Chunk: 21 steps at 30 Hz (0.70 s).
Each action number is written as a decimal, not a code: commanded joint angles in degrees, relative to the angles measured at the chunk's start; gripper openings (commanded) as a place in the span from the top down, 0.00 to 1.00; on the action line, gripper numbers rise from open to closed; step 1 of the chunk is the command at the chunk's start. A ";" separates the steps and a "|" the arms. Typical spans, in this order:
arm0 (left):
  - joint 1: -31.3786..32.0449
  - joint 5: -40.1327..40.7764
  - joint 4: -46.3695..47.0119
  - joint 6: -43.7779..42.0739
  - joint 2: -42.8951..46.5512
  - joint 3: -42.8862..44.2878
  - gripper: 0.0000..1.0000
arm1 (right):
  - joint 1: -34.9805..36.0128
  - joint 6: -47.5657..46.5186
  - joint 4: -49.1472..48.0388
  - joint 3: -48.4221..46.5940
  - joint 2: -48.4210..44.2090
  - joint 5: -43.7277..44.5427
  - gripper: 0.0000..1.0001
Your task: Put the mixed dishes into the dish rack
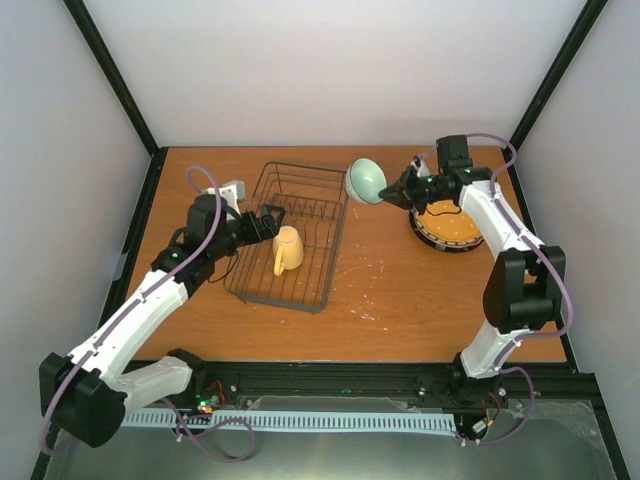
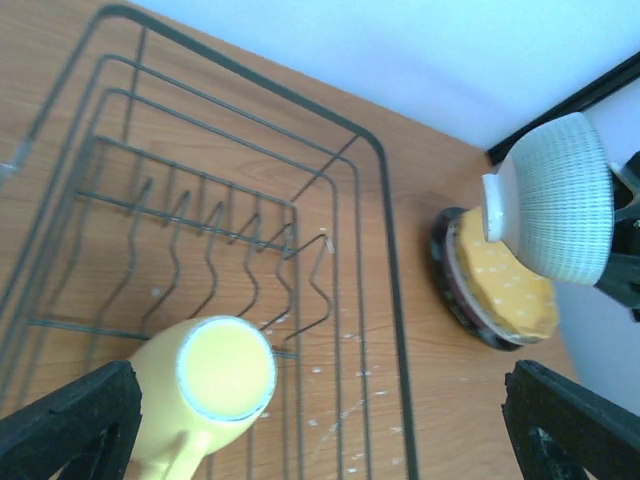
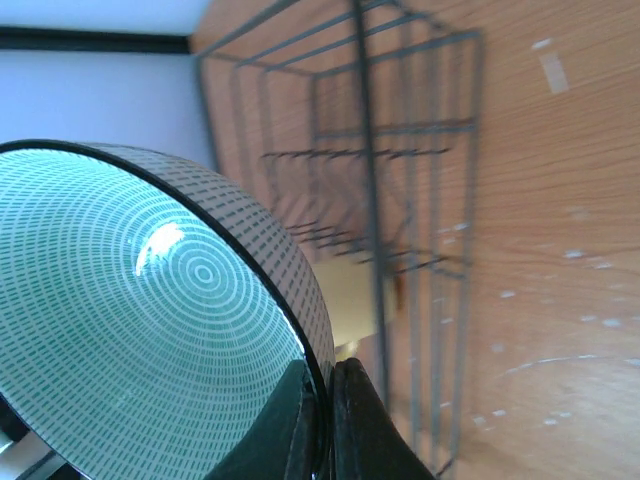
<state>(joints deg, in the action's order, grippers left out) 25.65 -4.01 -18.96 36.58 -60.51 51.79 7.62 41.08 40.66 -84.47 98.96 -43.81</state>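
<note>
The dish rack [image 1: 337,240], a dark wire basket, stands left of centre, and its wires [image 2: 385,230] fill the left wrist view. A yellow mug [image 1: 287,249] sits inside it [image 2: 210,375]. My left gripper [image 1: 272,218] hangs open just above the mug, its jaws [image 2: 320,405] spread wide with nothing between them. The pale mint-green bowl [image 1: 366,180] is held tilted in the air beside the rack's far right corner. My right gripper [image 1: 392,195] is shut on its rim [image 3: 325,385]. The bowl [image 3: 140,320] fills the right wrist view. An orange white-dotted plate [image 1: 447,226] tops a stack [image 2: 500,285] at the right.
A small white object [image 1: 232,190] is mounted at my left arm's wrist. Black frame posts [image 1: 120,75] rise at the table's back corners against the white walls. White specks mark the wood [image 1: 375,290] right of the rack.
</note>
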 commanded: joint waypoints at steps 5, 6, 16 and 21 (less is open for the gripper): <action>-5.43 -34.77 34.33 15.98 -5.53 -4.72 0.28 | -1.05 6.29 -12.86 2.88 -5.99 -29.37 0.97; -5.43 -38.17 37.53 17.72 -7.54 -4.09 0.29 | -1.03 7.05 -13.47 3.10 -6.50 -30.76 0.97; -5.44 -53.10 72.69 38.35 -20.17 -3.35 0.01 | -0.85 11.87 -16.92 6.70 -11.33 -33.00 0.97; -5.43 -53.57 89.39 49.14 -25.01 -3.47 0.00 | -0.85 12.91 -17.64 6.86 -12.48 -33.06 0.97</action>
<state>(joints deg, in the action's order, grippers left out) 20.49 -54.46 50.46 74.67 -82.59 46.68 6.79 52.07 26.11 -77.78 88.88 -73.45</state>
